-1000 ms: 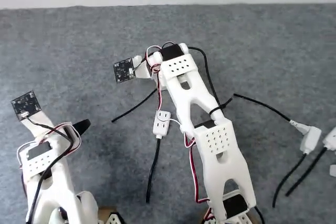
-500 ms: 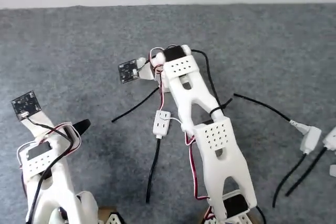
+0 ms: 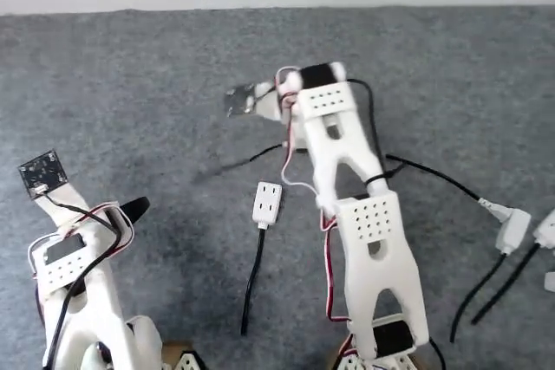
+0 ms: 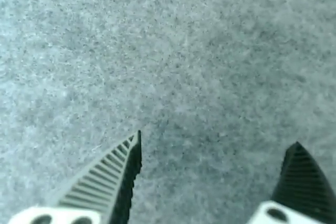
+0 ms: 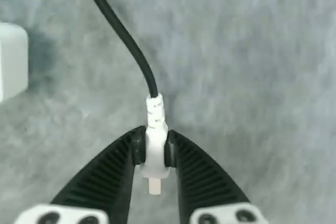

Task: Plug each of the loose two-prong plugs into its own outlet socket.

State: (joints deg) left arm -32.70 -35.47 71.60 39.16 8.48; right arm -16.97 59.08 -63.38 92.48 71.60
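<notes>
My right gripper [image 5: 154, 139] is clamped on a white two-prong plug [image 5: 154, 153]. The plug's long axis runs in line with the fingers, and its black cord [image 5: 118, 30] trails out ahead over the grey carpet [image 3: 130, 67]. The outlet socket [image 3: 267, 201] lies flat, slots up, just beside that arm and back toward the bases from its wrist. My left gripper [image 4: 215, 148] hangs spread wide, farther off, so I judge the right arm should carry the plug off to the right.
</notes>
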